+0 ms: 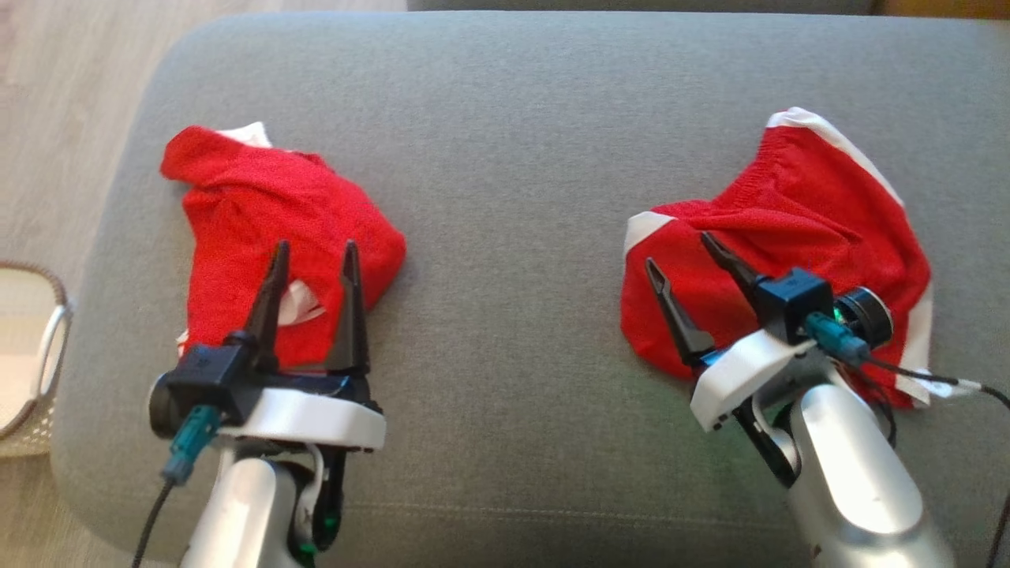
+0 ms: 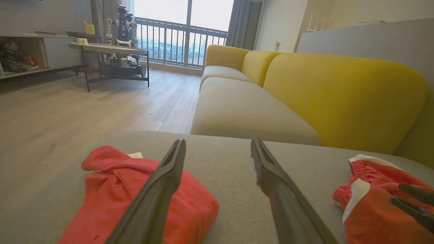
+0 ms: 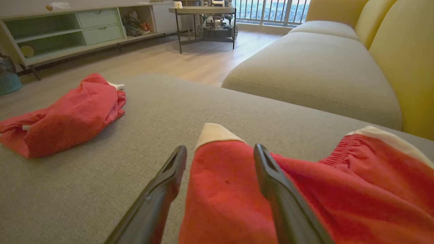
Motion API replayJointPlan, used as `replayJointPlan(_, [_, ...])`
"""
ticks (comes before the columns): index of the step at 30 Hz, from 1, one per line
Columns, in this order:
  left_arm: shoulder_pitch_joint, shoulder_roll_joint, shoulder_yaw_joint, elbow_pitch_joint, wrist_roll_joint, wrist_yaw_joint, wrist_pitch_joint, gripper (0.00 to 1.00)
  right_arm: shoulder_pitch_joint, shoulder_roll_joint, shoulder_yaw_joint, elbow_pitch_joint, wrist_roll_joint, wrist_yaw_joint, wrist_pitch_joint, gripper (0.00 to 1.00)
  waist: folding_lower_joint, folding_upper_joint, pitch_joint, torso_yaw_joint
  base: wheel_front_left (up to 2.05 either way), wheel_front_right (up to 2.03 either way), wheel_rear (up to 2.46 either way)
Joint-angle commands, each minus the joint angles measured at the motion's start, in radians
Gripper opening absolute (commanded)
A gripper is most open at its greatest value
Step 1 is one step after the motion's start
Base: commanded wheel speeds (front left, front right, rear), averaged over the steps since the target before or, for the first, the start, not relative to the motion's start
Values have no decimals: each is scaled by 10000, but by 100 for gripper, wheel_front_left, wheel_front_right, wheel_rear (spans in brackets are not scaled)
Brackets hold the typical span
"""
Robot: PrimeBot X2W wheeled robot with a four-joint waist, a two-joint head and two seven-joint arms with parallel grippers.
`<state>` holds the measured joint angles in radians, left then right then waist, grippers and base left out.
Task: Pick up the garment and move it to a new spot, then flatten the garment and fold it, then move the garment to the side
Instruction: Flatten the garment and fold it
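Observation:
Two crumpled red garments with white trim lie apart on a grey cushioned seat. One garment is at the left, the other garment at the right. My left gripper hovers open over the near edge of the left garment, nothing between its fingers. My right gripper is open too, fingers straddling the white-tipped left corner of the right garment, above the cloth. The right fingers also show in the left wrist view.
A woven basket stands on the wooden floor off the seat's left edge. A yellow-backed sofa adjoins the seat's far side. Farther off are a low table and a shelf unit. Bare grey cushion lies between the garments.

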<state>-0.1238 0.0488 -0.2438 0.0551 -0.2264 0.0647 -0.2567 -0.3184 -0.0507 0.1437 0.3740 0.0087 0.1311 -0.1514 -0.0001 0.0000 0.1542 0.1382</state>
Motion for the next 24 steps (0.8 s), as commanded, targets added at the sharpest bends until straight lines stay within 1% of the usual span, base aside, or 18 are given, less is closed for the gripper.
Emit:
replayJointPlan(1, [-182, 18, 192, -295, -82, 35, -51, 100, -530, 5, 174, -93, -50, -4, 18, 100, 1, 0, 84, 194, 0, 0, 0])
replayJointPlan(5, [-228, 17, -90, -265, -210, 149, -51, 100, -948, 5, -260, 361, -304, -4, -19, 100, 1, 0, 130, 461, 0, 0, 0])
replayJointPlan(10, [-236, 16, -262, -222, -317, 241, -51, 100, -1370, 5, -93, 893, -739, -4, -57, 100, 1, 0, 153, 700, 0, 0, 0])
replayJointPlan(12, [-242, 16, -348, -230, -341, 273, -51, 100, -1590, 5, 41, 1322, -1120, -4, 21, 100, 1, 0, 180, 785, 0, 0, 0])
replayJointPlan(18, [-282, 15, -493, -269, -414, 368, -51, 100, -1874, 5, -201, 2164, -1217, -4, 308, 100, 1, 0, 274, 859, 0, 0, 0])
replayJointPlan(19, [-287, 15, -514, -264, -426, 375, -51, 100, -1904, 5, -188, 2281, -1150, -4, 328, 88, 1, 0, 278, 855, 0, 0, 0])
replayJointPlan(20, [-292, 15, -528, -258, -433, 380, -51, 100, -1947, 5, -164, 2368, -1085, -4, 311, 21, 1, 0, 284, 845, 0, 0, 0])
replayJointPlan(21, [-298, 15, -535, -250, -435, 386, -51, 100, -1990, 5, -158, 2434, -1058, -4, 265, 0, 1, 0, 286, 830, 0, 0, 0])
replayJointPlan(24, [-299, 15, -533, -216, -436, 402, -51, 100, -2083, 5, -351, 2506, -980, -4, -35, 0, 1, 0, 247, 777, 0, 0, 0])
